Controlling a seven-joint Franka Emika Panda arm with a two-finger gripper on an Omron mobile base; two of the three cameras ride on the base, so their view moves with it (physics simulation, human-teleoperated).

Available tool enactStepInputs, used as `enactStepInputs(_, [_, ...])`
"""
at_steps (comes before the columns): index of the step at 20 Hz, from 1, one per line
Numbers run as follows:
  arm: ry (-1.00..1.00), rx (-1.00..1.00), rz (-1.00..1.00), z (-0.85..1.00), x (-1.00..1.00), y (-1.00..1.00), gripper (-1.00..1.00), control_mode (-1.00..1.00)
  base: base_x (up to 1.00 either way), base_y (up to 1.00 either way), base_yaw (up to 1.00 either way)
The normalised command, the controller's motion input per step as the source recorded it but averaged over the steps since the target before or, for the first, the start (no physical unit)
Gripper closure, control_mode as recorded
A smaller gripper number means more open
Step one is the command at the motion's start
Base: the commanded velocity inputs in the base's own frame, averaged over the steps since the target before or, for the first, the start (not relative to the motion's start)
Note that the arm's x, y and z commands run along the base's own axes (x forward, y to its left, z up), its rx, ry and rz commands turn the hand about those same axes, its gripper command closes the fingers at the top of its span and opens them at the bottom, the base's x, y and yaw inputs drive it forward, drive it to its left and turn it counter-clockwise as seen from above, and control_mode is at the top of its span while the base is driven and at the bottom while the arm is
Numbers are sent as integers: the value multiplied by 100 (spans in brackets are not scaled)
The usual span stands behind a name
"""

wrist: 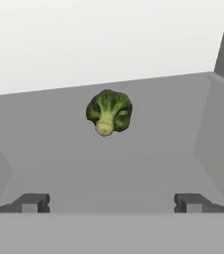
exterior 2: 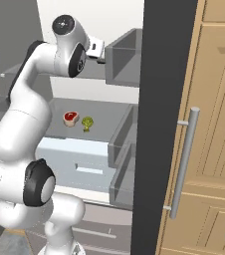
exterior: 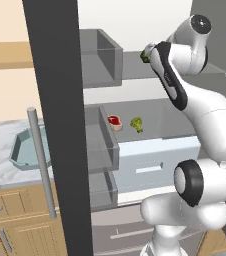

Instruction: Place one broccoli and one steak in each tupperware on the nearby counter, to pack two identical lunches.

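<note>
Broccoli (wrist: 108,112) lay on the upper grey fridge shelf (wrist: 148,149), stem end pointing back toward the gripper (wrist: 111,202), straight ahead and centred between its jaws, which stood wide apart and held nothing.

steak (exterior: 115,121) beside broccoli (exterior: 136,123)

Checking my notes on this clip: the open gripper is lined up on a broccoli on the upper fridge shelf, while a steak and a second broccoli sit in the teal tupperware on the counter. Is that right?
Not quite. The steak and second broccoli sit on the lower fridge shelf, not in the teal tupperware, as the left base view shows. The rest holds: the open gripper faces a broccoli on the upper shelf.
</note>
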Motion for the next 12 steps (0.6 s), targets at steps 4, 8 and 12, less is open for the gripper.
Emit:
enactStepInputs(4, [2, 0, 0, -9, 56, 0, -100, -100, 0, 0, 0])
enactStepInputs(8, [2, 0, 0, -1, 54, 0, -100, -100, 0, 0, 0])
enactStepInputs(12, [2, 0, 0, 0, 52, 0, -100, -100, 0, 0, 0])
